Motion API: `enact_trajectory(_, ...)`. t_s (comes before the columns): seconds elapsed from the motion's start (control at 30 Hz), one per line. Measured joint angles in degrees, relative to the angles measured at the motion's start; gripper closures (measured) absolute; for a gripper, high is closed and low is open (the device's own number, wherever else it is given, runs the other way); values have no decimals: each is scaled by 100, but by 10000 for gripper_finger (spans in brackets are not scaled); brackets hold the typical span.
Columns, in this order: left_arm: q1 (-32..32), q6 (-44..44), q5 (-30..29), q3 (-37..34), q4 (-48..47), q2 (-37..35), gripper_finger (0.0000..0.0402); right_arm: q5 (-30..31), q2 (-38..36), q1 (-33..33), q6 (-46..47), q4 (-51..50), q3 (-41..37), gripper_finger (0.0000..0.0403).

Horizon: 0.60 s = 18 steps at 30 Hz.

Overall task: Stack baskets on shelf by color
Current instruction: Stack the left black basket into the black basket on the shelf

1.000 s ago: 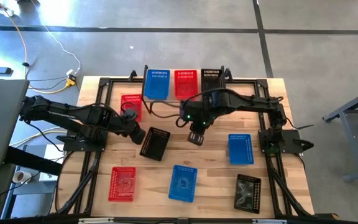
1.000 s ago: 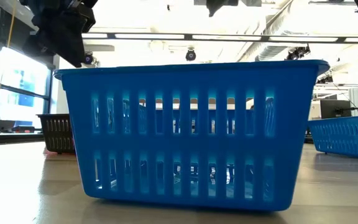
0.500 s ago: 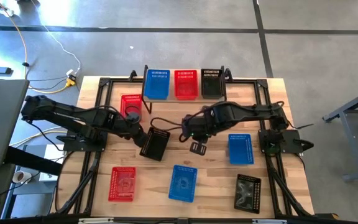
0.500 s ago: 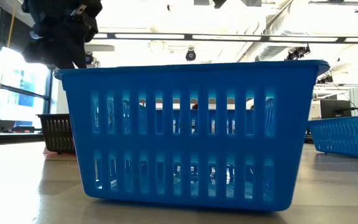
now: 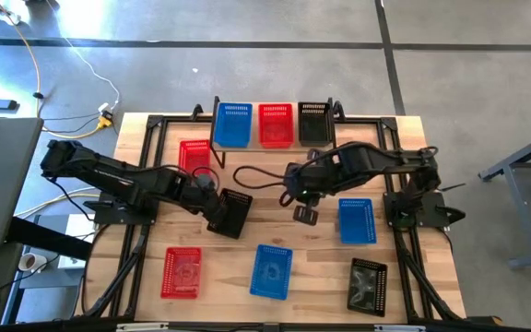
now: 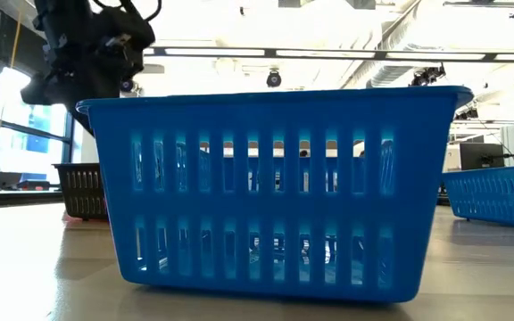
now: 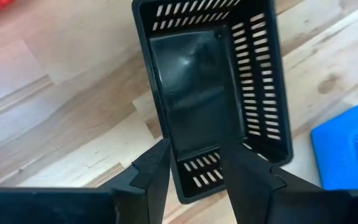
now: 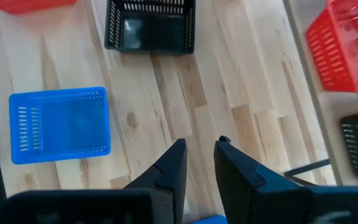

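The shelf (image 5: pixel 273 140) at the far edge carries a blue basket (image 5: pixel 233 124), a red basket (image 5: pixel 277 124) and a black basket (image 5: pixel 313 121), side by side. Six more baskets rest on the tabletop: red (image 5: pixel 194 157), black (image 5: pixel 233 213), blue (image 5: pixel 356 221), red (image 5: pixel 182 273), blue (image 5: pixel 271 272) and black (image 5: pixel 368 286). My left gripper (image 7: pixel 194 155) is open over the near short end of the black basket (image 7: pixel 216 93). I cannot tell whether it touches the basket. My right gripper (image 8: pixel 199 155) hovers open and empty over bare wood at mid-table (image 5: pixel 304 214).
The near blue basket (image 6: pixel 275 196) fills the low view, with the black basket (image 6: pixel 83 189) behind it under my left arm (image 6: pixel 87 45). Black arm frames run along both table sides. Bare wood lies between the shelf and the near row of baskets.
My left gripper has moved down over the black basket's near end. My right gripper has risen a little. No basket has moved.
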Motion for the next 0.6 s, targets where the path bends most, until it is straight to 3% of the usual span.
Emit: enact_trajectory(0.6,18,-426,-243,2,72,1272,273,-300,-141,0,-243,0,0,336)
